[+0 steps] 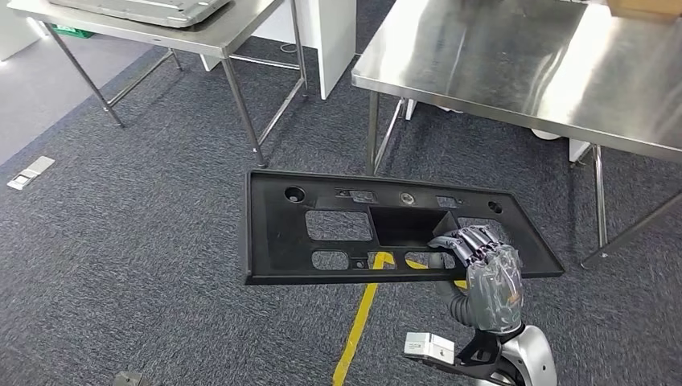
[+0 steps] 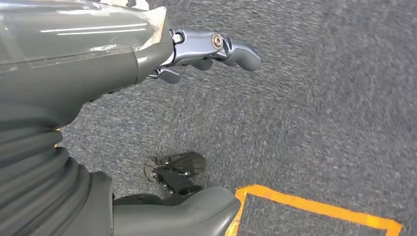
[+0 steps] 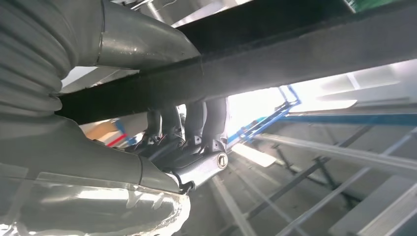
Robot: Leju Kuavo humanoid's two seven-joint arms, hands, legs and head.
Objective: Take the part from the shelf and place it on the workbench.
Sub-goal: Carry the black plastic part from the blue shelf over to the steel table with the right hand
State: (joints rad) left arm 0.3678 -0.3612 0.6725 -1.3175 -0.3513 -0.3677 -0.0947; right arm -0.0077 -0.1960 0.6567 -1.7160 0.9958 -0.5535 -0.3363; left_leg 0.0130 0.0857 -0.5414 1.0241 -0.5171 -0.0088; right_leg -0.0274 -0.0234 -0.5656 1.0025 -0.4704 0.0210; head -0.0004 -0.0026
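The head view looks forward and down from high on the robot, over grey carpet [image 1: 145, 241] to the steel worktop [image 1: 523, 64] ahead, at middle range. The left wrist view sits close behind the left hand [image 2: 196, 54] and faces down at the same carpet with its orange tape line [image 2: 314, 206]. The right wrist view, right behind the right hand [image 3: 192, 142], looks upward along the underside of the black panel [image 3: 295, 54], which the head view sees from above.

Workbench [image 1: 515, 64] cut off by edge; carpet [image 2: 319, 98] blurred.
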